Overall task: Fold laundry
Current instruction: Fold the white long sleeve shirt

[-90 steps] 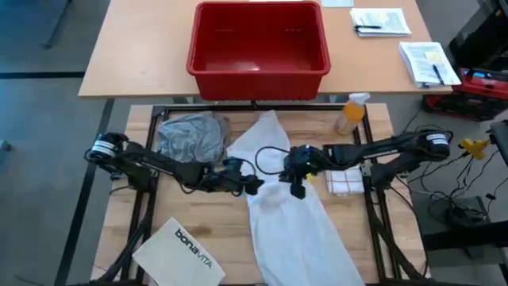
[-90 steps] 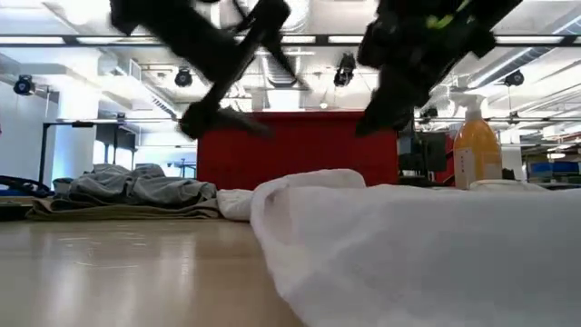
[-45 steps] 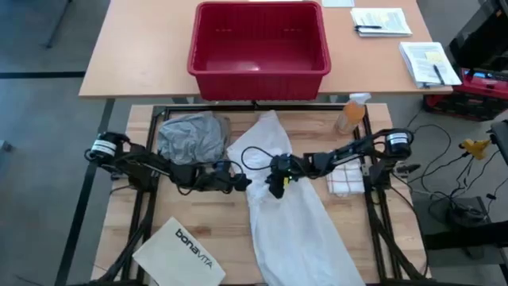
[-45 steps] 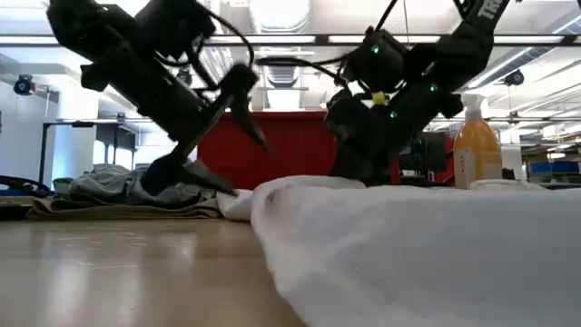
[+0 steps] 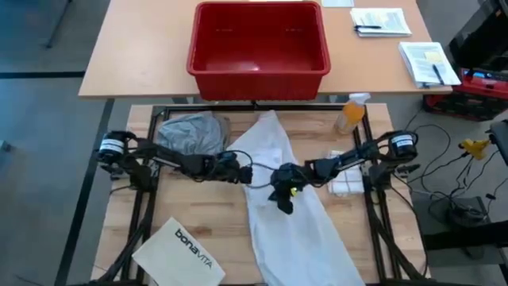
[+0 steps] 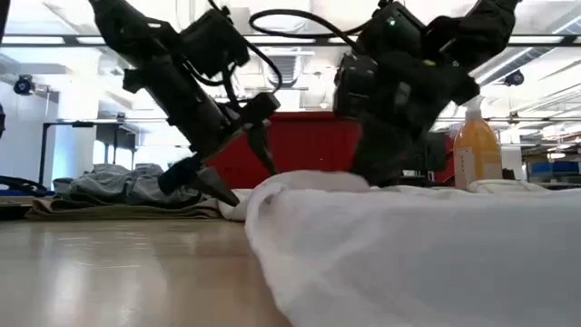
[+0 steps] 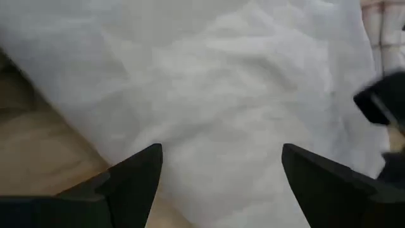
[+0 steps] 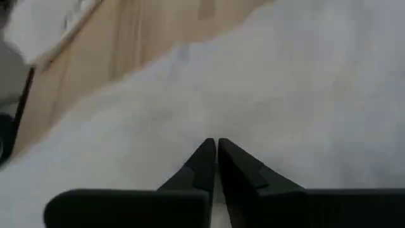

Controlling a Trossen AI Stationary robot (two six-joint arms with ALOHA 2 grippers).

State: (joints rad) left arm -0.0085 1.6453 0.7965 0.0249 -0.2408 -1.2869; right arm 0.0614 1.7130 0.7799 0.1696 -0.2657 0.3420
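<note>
A large white shirt (image 5: 290, 214) lies spread lengthwise down the table's middle, reaching the near edge. At the far left, a grey T-shirt (image 5: 189, 135) lies crumpled on a khaki-tan piece (image 6: 118, 211). My left gripper (image 5: 240, 176) is open and low at the white shirt's left edge (image 7: 126, 136), its fingers standing over cloth and bare wood. My right gripper (image 5: 284, 205) is shut, pointing down at the shirt's middle (image 8: 266, 95). My right gripper brings its shut fingertips (image 8: 209, 149) down onto the white shirt's middle, slanting from above and from the table's right. The shirt lies flat on the table there. I cannot tell whether the tips touch the cloth or pinch any of it.
A red bin (image 5: 258, 40) stands on the far table. An orange spray bottle (image 5: 349, 113) and a checked cloth (image 5: 347, 181) are at the right. A white "bonavita" bag (image 5: 181, 250) lies near the front left. Bare wood shows between the bag and the shirt.
Both grippers have come down from above the table to the white shirt. My right gripper has also moved toward the table's left and near edge, onto the shirt's middle. My left gripper has settled at the shirt's left edge. The shirt has stayed in place.
</note>
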